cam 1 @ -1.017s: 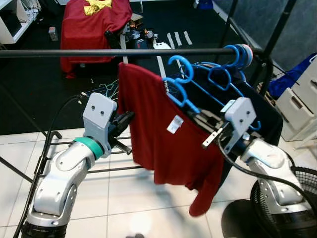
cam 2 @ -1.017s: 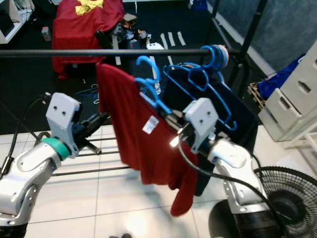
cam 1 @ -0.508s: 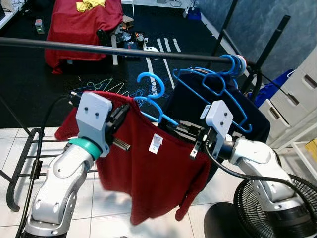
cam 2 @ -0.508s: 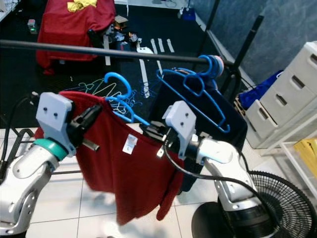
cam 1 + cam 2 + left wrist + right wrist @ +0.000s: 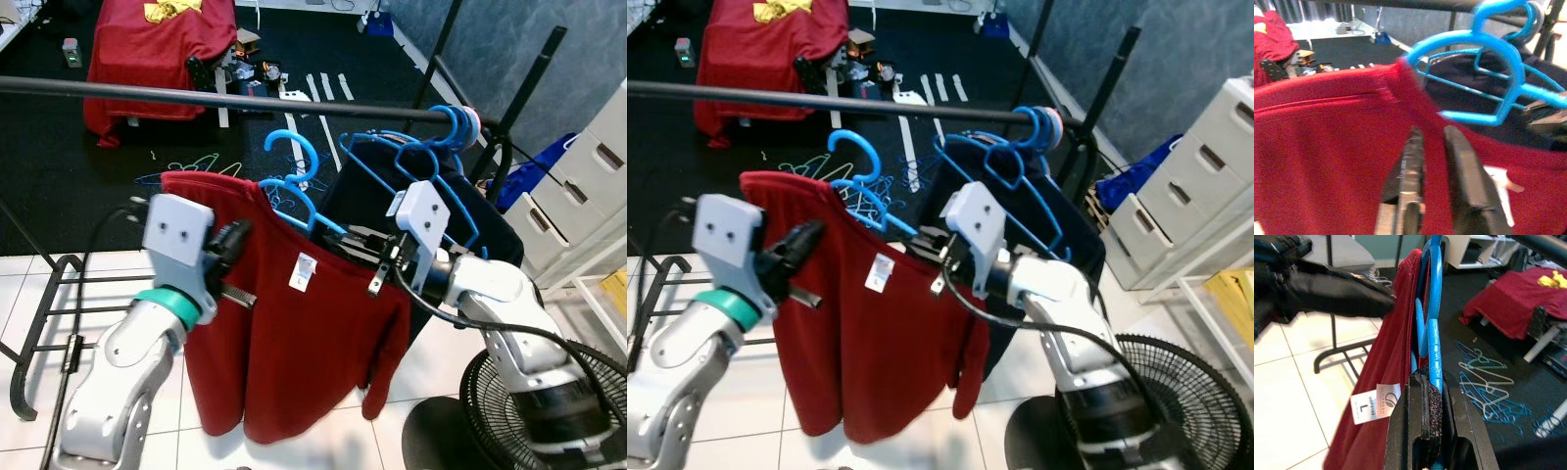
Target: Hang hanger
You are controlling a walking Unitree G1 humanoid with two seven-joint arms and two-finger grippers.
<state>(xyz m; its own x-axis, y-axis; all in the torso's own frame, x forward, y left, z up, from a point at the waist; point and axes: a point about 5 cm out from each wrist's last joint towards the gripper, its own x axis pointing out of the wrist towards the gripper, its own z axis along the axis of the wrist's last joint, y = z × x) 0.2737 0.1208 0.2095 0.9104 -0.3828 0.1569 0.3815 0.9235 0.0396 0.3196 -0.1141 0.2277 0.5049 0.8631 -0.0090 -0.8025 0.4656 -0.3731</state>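
Observation:
A red shirt point(image 5: 294, 343) hangs on a blue hanger point(image 5: 294, 162) whose hook stands upright just below the black rail point(image 5: 196, 95), apart from it. My right gripper point(image 5: 364, 247) is shut on the hanger's arm at the shirt's right shoulder; the right wrist view has the blue hanger point(image 5: 1432, 333) clamped in the gripper point(image 5: 1427, 387). My left gripper point(image 5: 233, 245) is shut on the shirt's left shoulder. In the left wrist view red cloth point(image 5: 1327, 147) runs between the fingers of that gripper point(image 5: 1432, 156).
More blue hangers with a dark garment point(image 5: 470, 211) hang at the rail's right end. A black fan point(image 5: 549, 411) stands at the lower right, white drawers point(image 5: 598, 186) beside it. Loose hangers point(image 5: 196, 174) and a red-covered object point(image 5: 157, 44) lie on the dark floor behind.
The left gripper is still shut on the shirt's left shoulder, and the shirt now hangs spread between both grippers. The hanger is still a little below the rail. The camera has shifted too.

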